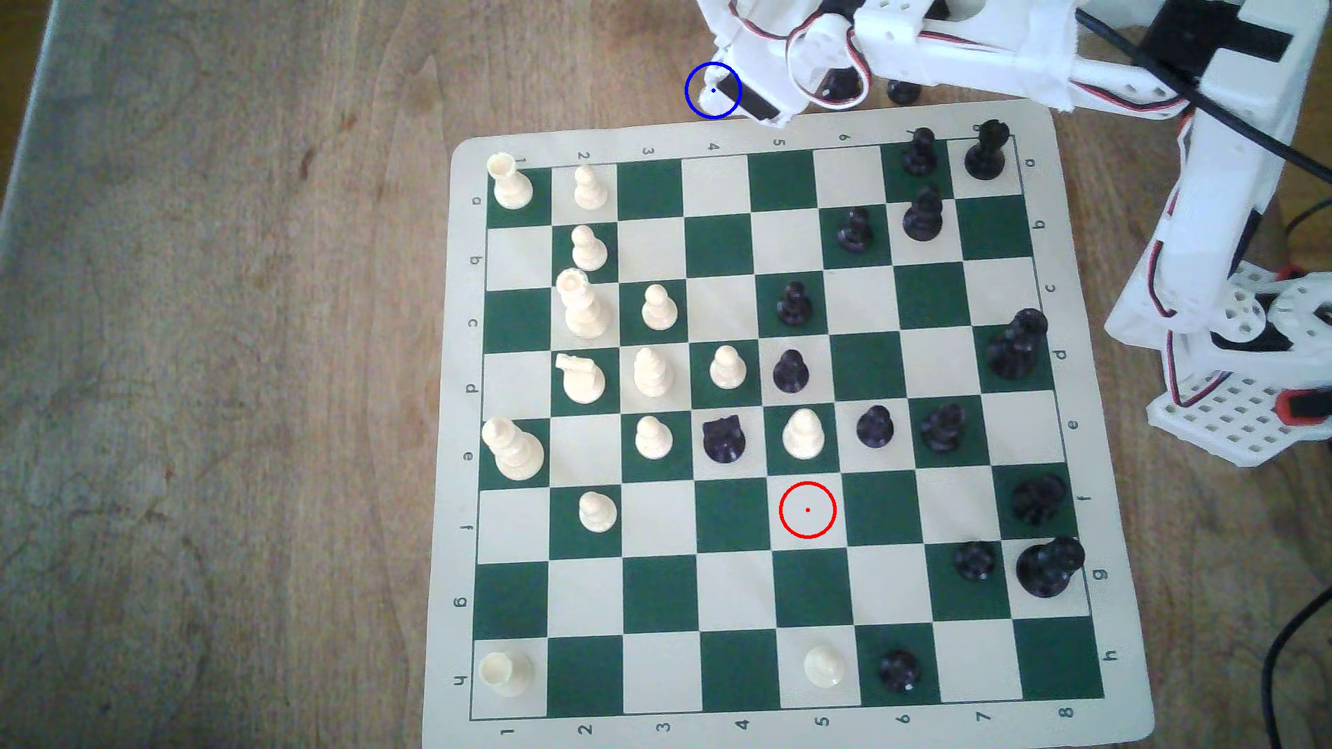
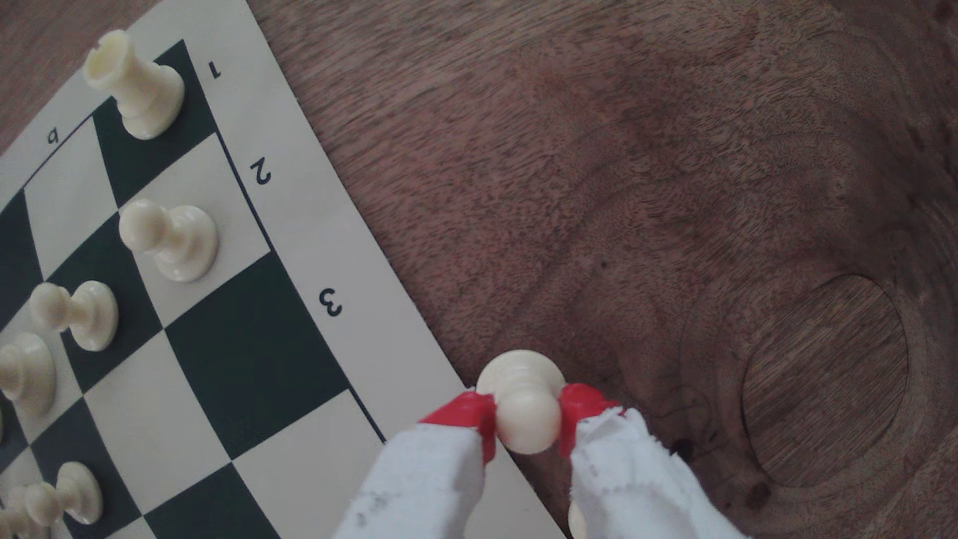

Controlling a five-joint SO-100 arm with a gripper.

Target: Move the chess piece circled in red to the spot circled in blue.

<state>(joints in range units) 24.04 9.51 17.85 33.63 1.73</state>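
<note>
The cream-white pawn [image 2: 522,374] is clamped by its ball head between my red fingertips [image 2: 473,415], so my gripper [image 2: 526,421] is shut on it. Its round base hangs over bare brown wood just past the chessboard's border near column 4; I cannot tell whether it touches the table. In the exterior view my gripper [image 1: 723,90] sits at the blue ring [image 1: 687,92], off the board's far edge above column 4, and covers most of the ring's inside. The red ring [image 1: 807,484] marks a cream square in row f, column 5, with no piece on it.
The green-and-cream chessboard [image 1: 731,515] carries several cream pieces on the exterior view's left and black ones on its right. Two black pieces [image 1: 840,85] stand off the board under the arm. The arm's base and cables [image 1: 1240,338] stand at the right. A round inlay [image 2: 824,378] marks the wood.
</note>
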